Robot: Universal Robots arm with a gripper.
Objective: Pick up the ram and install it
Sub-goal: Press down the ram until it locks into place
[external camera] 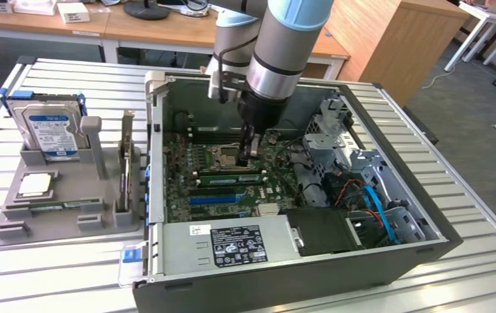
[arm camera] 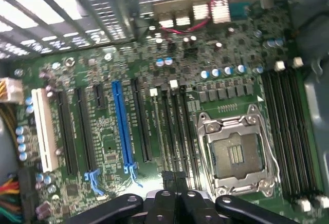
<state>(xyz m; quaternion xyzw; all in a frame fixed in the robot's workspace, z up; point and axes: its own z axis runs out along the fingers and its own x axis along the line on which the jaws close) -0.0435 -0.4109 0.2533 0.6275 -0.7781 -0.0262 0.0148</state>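
Observation:
The ram [external camera: 222, 177], a long green stick with a pale label, lies lengthwise in the motherboard's slots beside the CPU socket [external camera: 228, 155] inside the open computer case [external camera: 318, 274]. My gripper [external camera: 250, 160] hangs straight down into the case, its dark fingers shut just above the ram's end towards the exterior view's right. Whether they touch it I cannot tell. In the wrist view the shut fingertips [arm camera: 174, 176] sit over the narrow black slots next to the CPU socket [arm camera: 235, 154], with nothing visible between them.
A blue slot [external camera: 217, 197] [arm camera: 122, 126] runs beside the ram slots. The power supply [external camera: 230, 244] and drive cage [external camera: 335, 140] crowd the case. Left of the case, a grey holder [external camera: 21, 228] carries a hard drive [external camera: 52, 130] and an upright expansion card [external camera: 126, 173].

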